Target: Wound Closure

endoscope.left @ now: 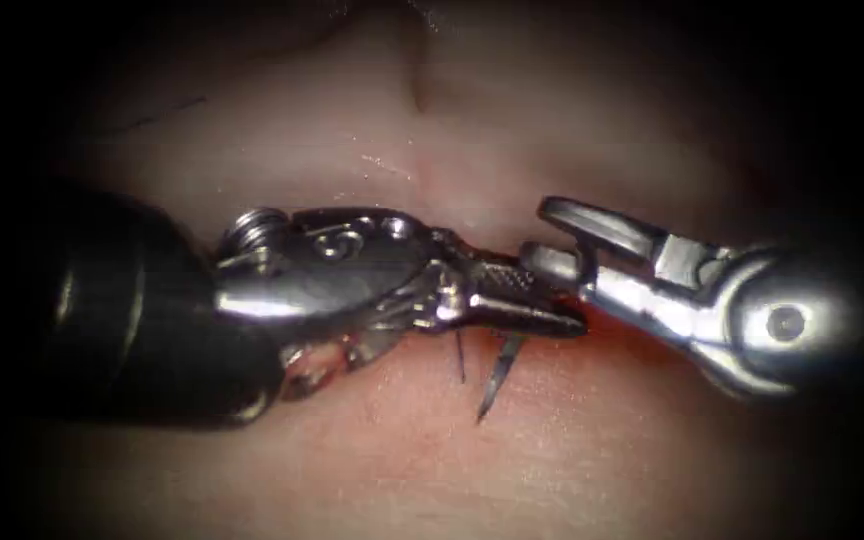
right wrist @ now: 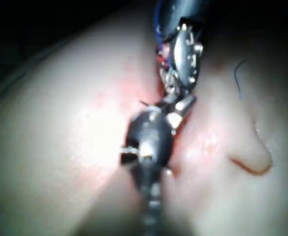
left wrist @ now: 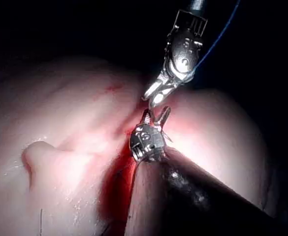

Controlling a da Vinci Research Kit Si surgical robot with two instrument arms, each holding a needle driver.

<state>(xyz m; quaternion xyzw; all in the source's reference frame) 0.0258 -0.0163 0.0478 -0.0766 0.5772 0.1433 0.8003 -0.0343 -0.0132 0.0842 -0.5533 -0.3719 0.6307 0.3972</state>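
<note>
My left tool (endoscope.left: 557,305) comes in from the left over the cut in the tissue (endoscope.left: 572,440). Its jaws stand slightly apart, and the toothed face of the upper one shows. The curved needle (endoscope.left: 497,385) sticks out just beneath them, its sharp tip pointing down toward the near side; its upper part is hidden behind the lower jaw. A short dark thread end (endoscope.left: 460,355) stands beside it. My right tool (endoscope.left: 535,232) faces the left tool's tips from the right, open and holding nothing. The left wrist view shows the left jaws (left wrist: 154,115) spread in a V just under the right tool (left wrist: 153,98).
Red fluid (endoscope.left: 612,335) stains the tissue under both tool tips. A dark thread (endoscope.left: 152,118) lies on the far left of the tissue. Blue thread (left wrist: 217,37) runs up beside the right tool's shaft. A loose thread end (right wrist: 240,78) lies on the tissue near a fold (right wrist: 252,164).
</note>
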